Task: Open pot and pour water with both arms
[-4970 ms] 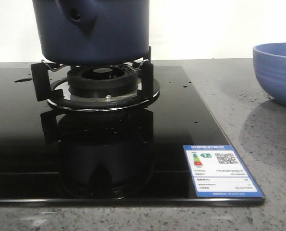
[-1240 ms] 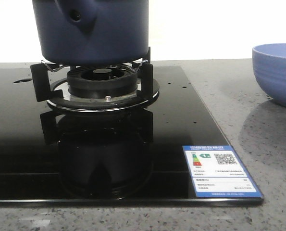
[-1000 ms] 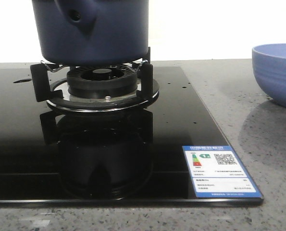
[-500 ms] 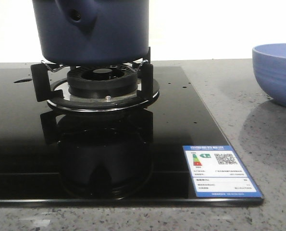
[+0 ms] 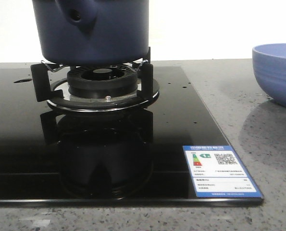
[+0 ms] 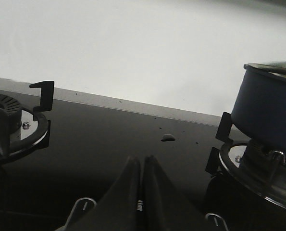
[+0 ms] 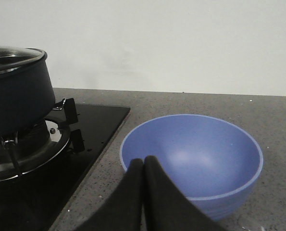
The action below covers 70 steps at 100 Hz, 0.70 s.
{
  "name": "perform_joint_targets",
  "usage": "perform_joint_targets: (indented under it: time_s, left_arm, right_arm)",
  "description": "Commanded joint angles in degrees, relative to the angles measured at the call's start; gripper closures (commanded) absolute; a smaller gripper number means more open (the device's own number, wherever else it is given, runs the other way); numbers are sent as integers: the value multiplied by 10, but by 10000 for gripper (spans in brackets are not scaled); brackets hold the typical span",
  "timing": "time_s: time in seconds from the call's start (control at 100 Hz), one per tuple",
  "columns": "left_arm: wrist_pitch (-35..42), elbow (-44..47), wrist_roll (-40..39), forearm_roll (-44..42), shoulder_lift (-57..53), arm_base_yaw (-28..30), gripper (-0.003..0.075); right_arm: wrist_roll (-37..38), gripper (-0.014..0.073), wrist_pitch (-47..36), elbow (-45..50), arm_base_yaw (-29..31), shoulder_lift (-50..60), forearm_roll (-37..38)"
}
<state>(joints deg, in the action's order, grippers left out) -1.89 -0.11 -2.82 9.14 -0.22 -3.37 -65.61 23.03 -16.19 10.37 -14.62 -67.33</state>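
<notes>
Nothing has shifted lately; lidded pot (image 5: 92,31) sits on burner, bowl (image 7: 192,160) seemingly empty
Left gripper (image 6: 142,166) and right gripper (image 7: 143,167) jaws clenched, holding nothing

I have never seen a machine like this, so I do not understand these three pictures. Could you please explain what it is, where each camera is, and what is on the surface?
This is a robot with two arms, and each arm ends in a pincer. One picture comes from a camera looking forward over the counter. The other two come from small cameras on the wrists, so the dark pointed shapes at their lower edge are the pincers themselves: the left pincer and the right pincer. Both are shut and hold nothing.

On the grey speckled stone counter lies a black glass gas hob. A dark blue metal pot stands on one burner, with its glass lid on it. Beside the hob, to the right, stands an empty light blue round bowl. A blue and white energy label is stuck on the hob's corner.
</notes>
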Motion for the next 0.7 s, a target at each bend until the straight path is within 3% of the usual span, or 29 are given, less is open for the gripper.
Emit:
perform_joint_targets:
  time_s: [0.0,0.1,0.17,0.23,0.29,0.41,0.45,0.56,0.69]
  left_arm:
    - [43,20,-7,0,-16,0,741]
    - [43,20,-7,0,-16,0,741]
    - [43,20,-7,0,-16,0,741]
    - [43,20,-7,0,-16,0,741]
    - [43,20,-7,0,-16,0,741]
    - [43,20,-7,0,-16,0,741]
    - [43,20,-7,0,-16,0,741]
    - [43,20,-7,0,-16,0,741]
    - [43,20,-7,0,-16,0,741]
  right_arm:
    - [-6,636,-22,-16,-1,-3,-19]
    - [3,636,-49,-18,-1,-3,-22]
    - [59,636,-64,-24,-1,-3,26]
    - [164,636,-80,-31,-1,-3,147]
    - [318,636,-102,-34,-1,-3,283]
    - [608,636,-150,-27,-1,-3,606]
    - [673,636,-168,-18,-1,-3,663]
    - [698,636,-208,22,-9,0,695]
    - [698,636,-218,77,-62,29,711]
